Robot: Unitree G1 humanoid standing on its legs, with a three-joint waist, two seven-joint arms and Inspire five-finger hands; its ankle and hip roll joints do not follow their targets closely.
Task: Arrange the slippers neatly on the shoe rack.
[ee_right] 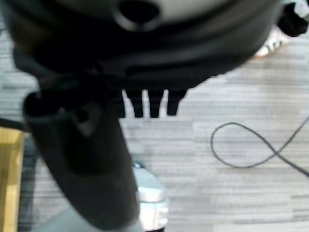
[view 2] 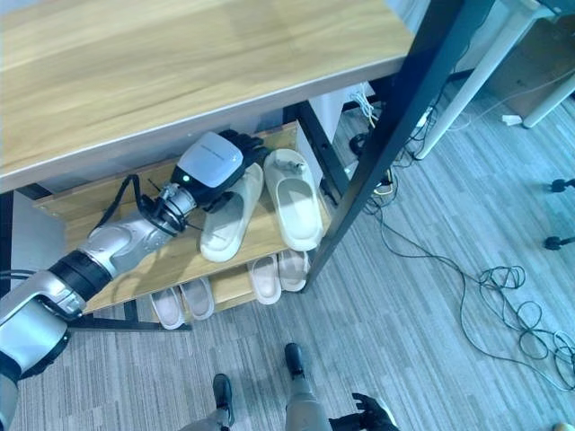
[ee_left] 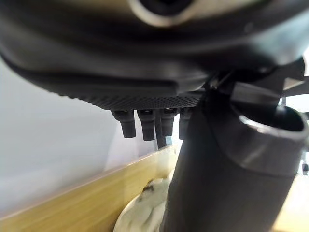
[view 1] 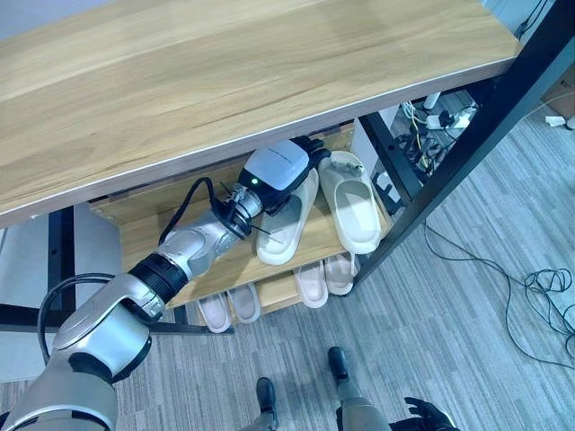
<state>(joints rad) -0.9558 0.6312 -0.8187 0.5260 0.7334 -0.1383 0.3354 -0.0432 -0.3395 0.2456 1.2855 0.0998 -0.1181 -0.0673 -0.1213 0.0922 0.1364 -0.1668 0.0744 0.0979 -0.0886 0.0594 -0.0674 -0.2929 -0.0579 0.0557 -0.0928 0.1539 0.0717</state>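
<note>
We stand over the shoe rack, whose wide wooden top board fills the upper part of the head views, with a black frame post at its right end and grey carpet below. Under that board, on the middle shelf, lie the two larger cream slippers: the right slipper lies flat with its heel towards us, while the left slipper lies just beside it, slanted, its far end touching its mate. Our left hand reaches in beneath the top board to the far end of that slanted slipper; in its wrist view the fingers hang fairly straight and side by side above the cream sole, curled round nothing. We judge we are straightening this pair, and the next move calls for nudging the slanted slipper parallel to its mate without disturbing it. On the lowest shelf sit two smaller pale pairs. Our right hand hangs low over the carpet, fingers relaxed and empty.
</note>
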